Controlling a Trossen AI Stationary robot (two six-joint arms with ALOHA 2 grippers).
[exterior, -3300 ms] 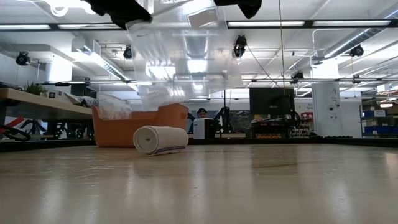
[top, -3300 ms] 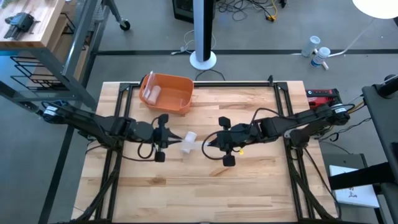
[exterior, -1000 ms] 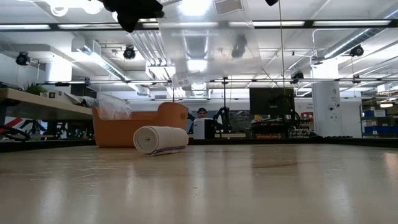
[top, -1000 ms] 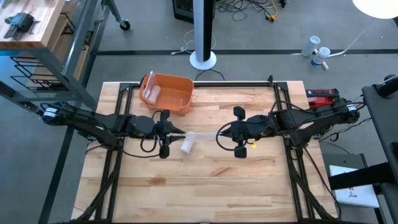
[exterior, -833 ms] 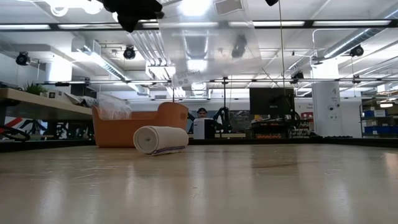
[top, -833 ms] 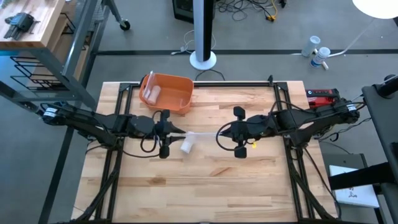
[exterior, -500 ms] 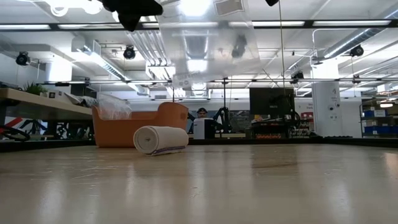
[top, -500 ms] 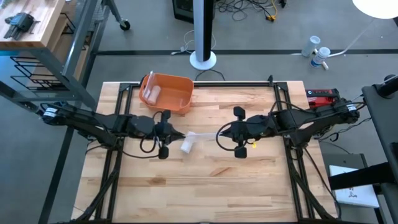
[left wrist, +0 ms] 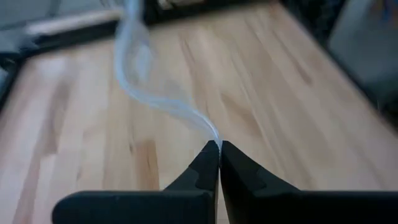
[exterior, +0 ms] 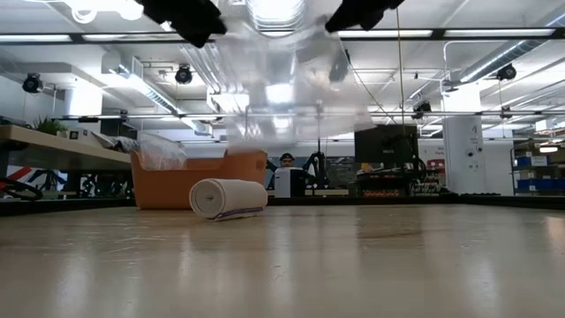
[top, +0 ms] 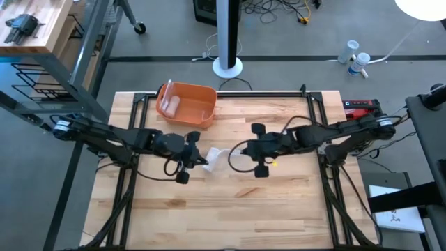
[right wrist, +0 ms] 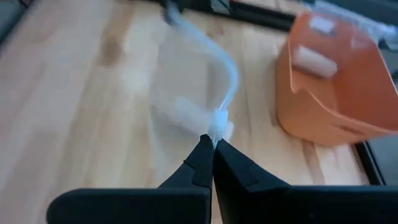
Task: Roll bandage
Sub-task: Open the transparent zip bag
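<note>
Above the middle of the wooden worktop (top: 279, 209), the left hand (top: 203, 162) has its fingers pressed together on one edge of a clear plastic bag (top: 217, 157), which hangs in the air between the two arms. The rolled bandage (exterior: 228, 198) lies on its side on the worktop below the bag, in front of the orange bin (top: 188, 104) that sits near the far edge and holds another pale roll. To the right, the right hand (top: 237, 155) is likewise clamped on the bag's opposite edge, facing the left hand.
</note>
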